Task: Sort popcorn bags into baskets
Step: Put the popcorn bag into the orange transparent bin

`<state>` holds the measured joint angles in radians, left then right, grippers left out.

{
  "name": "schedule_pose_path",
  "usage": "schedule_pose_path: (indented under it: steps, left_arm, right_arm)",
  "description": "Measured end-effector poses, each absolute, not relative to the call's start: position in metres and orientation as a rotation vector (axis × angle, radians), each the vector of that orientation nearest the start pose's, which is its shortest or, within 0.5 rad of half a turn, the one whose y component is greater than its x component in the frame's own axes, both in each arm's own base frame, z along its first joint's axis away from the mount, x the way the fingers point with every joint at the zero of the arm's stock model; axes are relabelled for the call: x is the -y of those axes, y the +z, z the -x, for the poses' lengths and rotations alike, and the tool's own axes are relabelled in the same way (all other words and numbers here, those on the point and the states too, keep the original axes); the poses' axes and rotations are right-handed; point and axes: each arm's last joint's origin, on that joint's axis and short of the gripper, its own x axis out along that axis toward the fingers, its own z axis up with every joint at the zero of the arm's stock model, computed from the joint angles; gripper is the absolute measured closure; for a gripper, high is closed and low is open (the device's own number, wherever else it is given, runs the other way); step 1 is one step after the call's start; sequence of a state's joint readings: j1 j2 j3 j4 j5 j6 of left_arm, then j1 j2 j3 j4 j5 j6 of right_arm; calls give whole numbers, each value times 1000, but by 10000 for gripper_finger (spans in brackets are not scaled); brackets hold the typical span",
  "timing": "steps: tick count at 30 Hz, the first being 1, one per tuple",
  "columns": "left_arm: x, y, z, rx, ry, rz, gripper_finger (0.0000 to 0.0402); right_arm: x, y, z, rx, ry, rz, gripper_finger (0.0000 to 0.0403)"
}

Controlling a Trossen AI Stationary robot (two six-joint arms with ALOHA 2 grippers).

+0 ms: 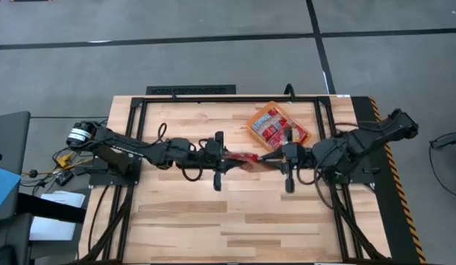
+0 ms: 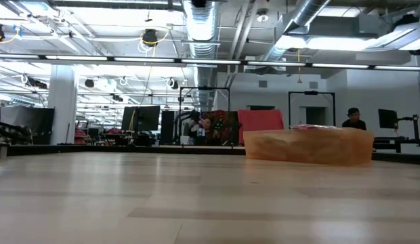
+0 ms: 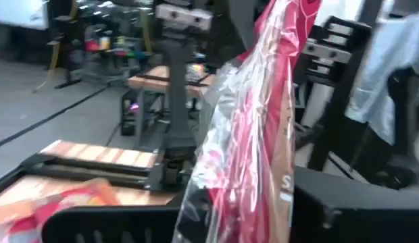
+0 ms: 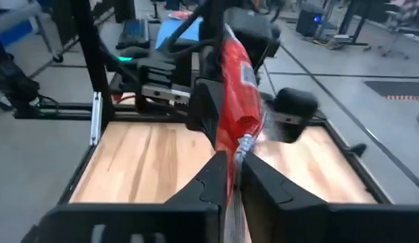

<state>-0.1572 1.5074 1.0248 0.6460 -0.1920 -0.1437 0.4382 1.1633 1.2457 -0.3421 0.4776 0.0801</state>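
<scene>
One popcorn bag (image 1: 248, 158), red and glossy, hangs in the air between my two grippers above the table's middle. My left gripper (image 1: 229, 157) is shut on its left end and my right gripper (image 1: 268, 157) on its right end. The left wrist view shows the bag (image 3: 257, 128) standing on edge, red with clear crinkled film. The orange basket (image 1: 254, 118) sits just beyond the right gripper, toward the far edge, with several red bags (image 1: 275, 129) lying in it. In the low view only the basket (image 2: 308, 146) shows; both grippers are above that picture. My left gripper holds the bag's left end (image 3: 226, 202), pinched between the two fingers, coming level from the table's left. The bag is lifted clear and stands on edge. My right gripper pinches the bag's crimped right edge (image 4: 242, 143) between its fingers (image 4: 211, 177), level from the table's right. The bag runs straight away from it to the other gripper.
A black frame (image 1: 191, 90) runs along the table's far edge and down both sides. Bare wood lies on the near half of the table (image 1: 228, 221). In the low view a person (image 2: 353, 118) shows far off in the room behind.
</scene>
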Motion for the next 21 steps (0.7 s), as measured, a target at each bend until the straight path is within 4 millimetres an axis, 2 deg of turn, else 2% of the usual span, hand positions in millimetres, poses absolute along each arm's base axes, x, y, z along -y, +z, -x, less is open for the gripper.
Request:
schedule_pose_path:
  steps: [6, 13, 16, 21]
  left_arm:
    - [19, 317, -345, 85, 154, 275, 393]
    - [-44, 333, -348, -121, 269, 310, 393]
    - [-72, 344, -344, -129, 280, 302, 393]
    - [-114, 354, -340, -88, 300, 321, 394]
  right_arm:
    - [-69, 427, -183, -153, -55, -2, 317]
    - [-45, 443, -133, -80, -96, -42, 299]
    - [-38, 444, -119, -82, -122, -36, 301]
    - [-32, 440, -108, -117, -167, -8, 305]
